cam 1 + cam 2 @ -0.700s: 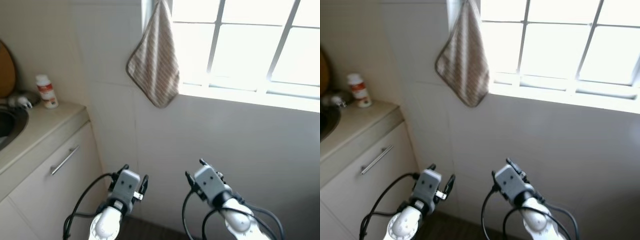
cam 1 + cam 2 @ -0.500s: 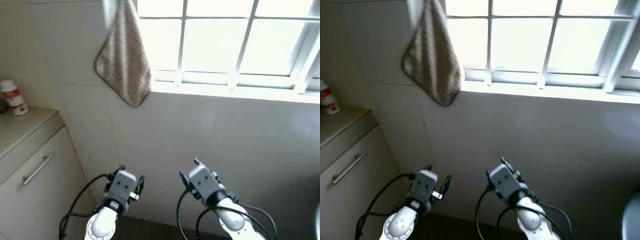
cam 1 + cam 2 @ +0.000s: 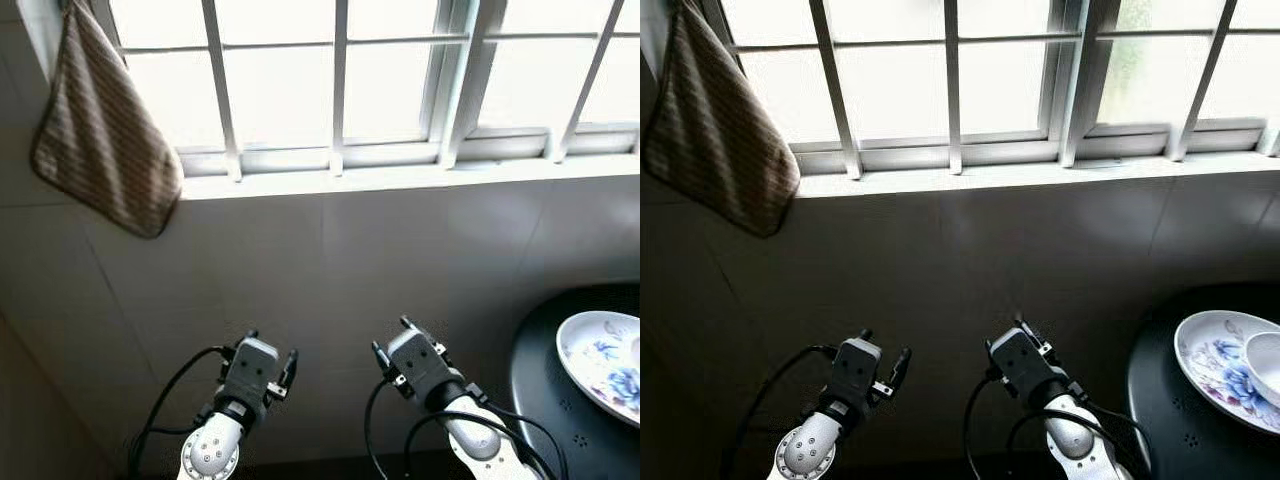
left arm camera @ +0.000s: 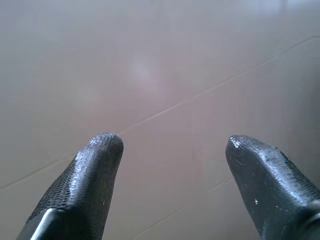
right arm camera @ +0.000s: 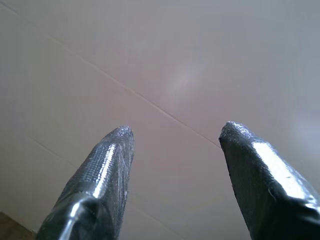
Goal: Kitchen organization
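Note:
A white plate with blue flowers lies on a dark round table at the lower right, with a white bowl on it at the picture's edge. My left gripper is open and empty, facing a bare tiled wall. My right gripper is likewise open and empty before the same wall. Both arms are held low in front of me, the left and the right, left of the table.
A striped tan cloth hangs at the upper left beside a barred window with a white sill. The tiled wall stands close ahead, below the window.
The camera has swung to the right: the counter, cabinet and bottle have left the picture, the cloth has shifted left, and the dark table with the plate has come in. Both grippers remain open.

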Available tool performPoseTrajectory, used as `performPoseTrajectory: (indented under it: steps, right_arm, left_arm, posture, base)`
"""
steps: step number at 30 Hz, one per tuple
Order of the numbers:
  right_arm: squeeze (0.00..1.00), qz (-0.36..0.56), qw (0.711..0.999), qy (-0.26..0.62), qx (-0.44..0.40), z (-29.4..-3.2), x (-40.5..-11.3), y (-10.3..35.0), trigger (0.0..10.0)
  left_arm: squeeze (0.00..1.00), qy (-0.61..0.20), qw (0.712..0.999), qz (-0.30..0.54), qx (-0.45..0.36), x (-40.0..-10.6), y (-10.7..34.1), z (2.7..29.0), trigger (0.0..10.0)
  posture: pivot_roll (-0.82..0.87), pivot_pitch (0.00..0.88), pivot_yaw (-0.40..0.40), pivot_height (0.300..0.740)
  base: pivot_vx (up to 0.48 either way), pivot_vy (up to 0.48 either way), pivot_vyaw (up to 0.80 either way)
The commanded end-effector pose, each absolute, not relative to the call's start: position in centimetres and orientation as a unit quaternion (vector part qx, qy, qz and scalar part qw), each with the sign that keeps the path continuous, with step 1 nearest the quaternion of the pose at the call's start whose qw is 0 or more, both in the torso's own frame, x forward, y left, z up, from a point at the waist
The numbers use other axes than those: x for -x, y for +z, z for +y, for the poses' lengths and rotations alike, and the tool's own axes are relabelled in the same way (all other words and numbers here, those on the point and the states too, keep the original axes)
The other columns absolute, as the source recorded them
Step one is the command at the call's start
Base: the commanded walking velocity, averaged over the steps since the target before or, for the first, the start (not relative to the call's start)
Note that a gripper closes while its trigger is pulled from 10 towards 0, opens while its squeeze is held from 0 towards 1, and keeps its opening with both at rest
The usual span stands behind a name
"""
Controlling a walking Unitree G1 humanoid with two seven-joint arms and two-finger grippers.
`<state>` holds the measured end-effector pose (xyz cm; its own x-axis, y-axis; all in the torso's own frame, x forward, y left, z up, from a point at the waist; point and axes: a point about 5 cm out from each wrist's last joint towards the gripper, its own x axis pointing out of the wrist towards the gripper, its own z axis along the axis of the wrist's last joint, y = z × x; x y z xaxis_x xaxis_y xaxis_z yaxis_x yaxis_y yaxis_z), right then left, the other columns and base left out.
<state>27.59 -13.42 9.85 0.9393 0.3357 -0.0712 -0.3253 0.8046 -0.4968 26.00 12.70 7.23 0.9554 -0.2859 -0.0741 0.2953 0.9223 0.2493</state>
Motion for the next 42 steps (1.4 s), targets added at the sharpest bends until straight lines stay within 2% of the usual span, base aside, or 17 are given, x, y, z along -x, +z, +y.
performPoseTrajectory:
  steps: [1, 16, 23, 30, 42]
  right_arm:
    - [0.0, -0.015, 0.951, 0.176, 0.253, -12.93, -27.71, 10.12, 10.0]
    - [0.0, -0.011, 0.954, 0.163, 0.252, -13.19, -27.86, 10.12, 10.0]
    - [0.0, -0.01, 0.954, 0.161, 0.254, -13.2, -27.93, 10.12, 10.0]
    - [0.0, -0.017, 0.953, 0.163, 0.253, -13.22, -27.94, 10.28, 10.0]
    - [0.0, -0.025, 0.949, 0.17, 0.265, -13.15, -27.94, 10.43, 10.0]
  left_arm:
    - [0.0, -0.14, 0.981, 0.021, -0.131, -26.09, 7.25, 13.38, 10.0]
    - [0.0, -0.145, 0.979, 0.025, -0.142, -26.15, 7.19, 13.33, 10.0]
    - [0.0, -0.144, 0.979, 0.025, -0.141, -26.23, 7.14, 13.36, 10.0]
    - [0.0, -0.143, 0.98, 0.021, -0.136, -26.27, 7.23, 13.26, 10.0]
    - [0.0, -0.139, 0.981, 0.024, -0.133, -26.31, 7.19, 13.2, 10.0]
  posture:
    - [-0.04, 0.0, 0.032, 0.74]
    - [-0.04, 0.0, 0.034, 0.74]
    - [-0.04, 0.0, 0.034, 0.74]
    - [-0.04, 0.0, 0.03, 0.74]
    - [-0.04, 0.0, 0.026, 0.74]
  base:
    - [0.0, 0.48, -0.8]
    - [0.0, 0.057, -0.8]
    - [0.0, -0.442, -0.8]
    - [0.0, 0.0, -0.8]
    - [0.0, 0.0, 0.0]
